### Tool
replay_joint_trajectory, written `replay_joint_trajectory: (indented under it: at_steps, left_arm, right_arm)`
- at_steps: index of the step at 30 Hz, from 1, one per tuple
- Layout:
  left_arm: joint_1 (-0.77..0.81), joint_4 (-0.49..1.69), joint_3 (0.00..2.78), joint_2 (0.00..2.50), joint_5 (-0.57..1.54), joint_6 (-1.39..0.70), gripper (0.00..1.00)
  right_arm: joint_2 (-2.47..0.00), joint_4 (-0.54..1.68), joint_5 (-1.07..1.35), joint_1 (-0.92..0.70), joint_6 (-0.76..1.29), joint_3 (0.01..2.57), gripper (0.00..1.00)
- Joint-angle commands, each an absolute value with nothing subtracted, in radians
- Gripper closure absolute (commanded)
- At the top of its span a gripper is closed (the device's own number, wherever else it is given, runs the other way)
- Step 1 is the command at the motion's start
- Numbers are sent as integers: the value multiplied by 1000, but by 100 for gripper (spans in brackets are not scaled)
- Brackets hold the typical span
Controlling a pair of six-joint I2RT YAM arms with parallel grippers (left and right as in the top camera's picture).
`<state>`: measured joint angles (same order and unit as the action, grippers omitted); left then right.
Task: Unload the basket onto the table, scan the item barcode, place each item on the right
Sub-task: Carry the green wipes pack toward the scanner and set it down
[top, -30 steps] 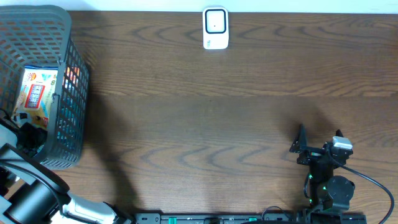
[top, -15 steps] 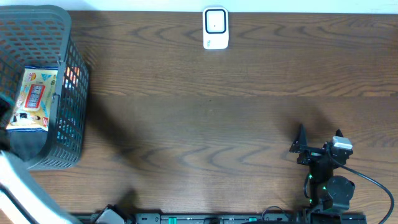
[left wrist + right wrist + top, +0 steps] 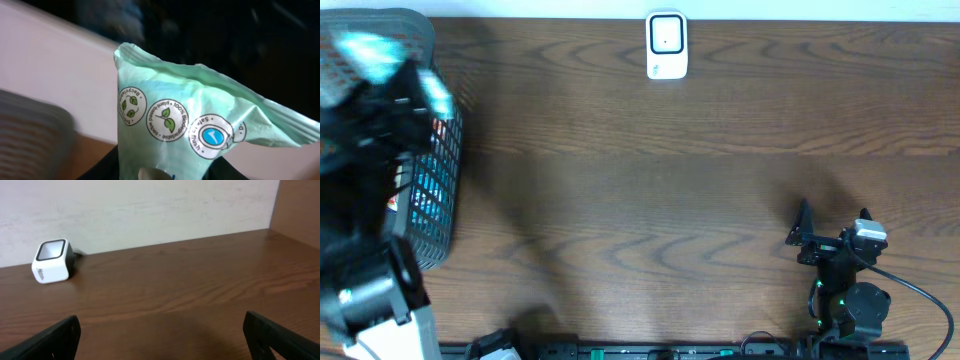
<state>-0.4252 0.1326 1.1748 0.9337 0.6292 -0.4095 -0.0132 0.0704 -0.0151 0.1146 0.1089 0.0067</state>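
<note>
The item is a mint-green soft packet (image 3: pixel 190 115) with round leaf and flush logos; no barcode shows on the side I see. My left gripper (image 3: pixel 165 172) is shut on its lower end, dark fingers (image 3: pixel 107 167) on either side. From overhead this arm is a raised blur over the basket, with the packet (image 3: pixel 365 50) a pale teal smear at top left. The white scanner (image 3: pixel 667 45) stands at the table's far edge, also seen in the right wrist view (image 3: pixel 51 261). My right gripper (image 3: pixel 832 228) rests open at the near right, nothing between its fingers.
A grey mesh basket (image 3: pixel 430 190) stands at the table's left edge, its contents mostly hidden by the left arm. Brown wooden table (image 3: pixel 650 200) stretches between basket and scanner. A pale wall (image 3: pixel 150 205) runs behind the scanner.
The left arm has risen out of the basket toward the camera with the green packet, now blurred and covering the basket's inside. The right arm has not moved.
</note>
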Motion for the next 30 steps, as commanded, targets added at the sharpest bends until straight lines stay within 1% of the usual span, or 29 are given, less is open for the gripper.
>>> replay_joint_trajectory:
  at_steps: [1, 6, 12, 15, 18, 22, 30]
  left_arm:
    - [-231, 199, 1188, 1008, 643, -350, 60]
    - [-24, 297, 1188, 1147, 631, -299, 60]
    - [167, 328, 1188, 1370, 595, -285, 60]
    - [251, 329, 1188, 1488, 505, -284, 60]
    - [340, 329, 1188, 1615, 317, -277, 60]
    - [424, 332, 1188, 1739, 147, -262, 60]
    - [512, 355, 1188, 1877, -23, -262, 60]
  right_arm:
    - [-15, 75, -12, 125, 96, 6, 1]
    - [-15, 75, -12, 125, 96, 6, 1]
    - [-15, 75, -12, 125, 96, 6, 1]
    - [-15, 75, -12, 125, 96, 6, 1]
    - [-15, 75, -12, 125, 96, 6, 1]
    - [-15, 75, -12, 125, 96, 6, 1]
    - [-15, 75, -12, 125, 96, 6, 1]
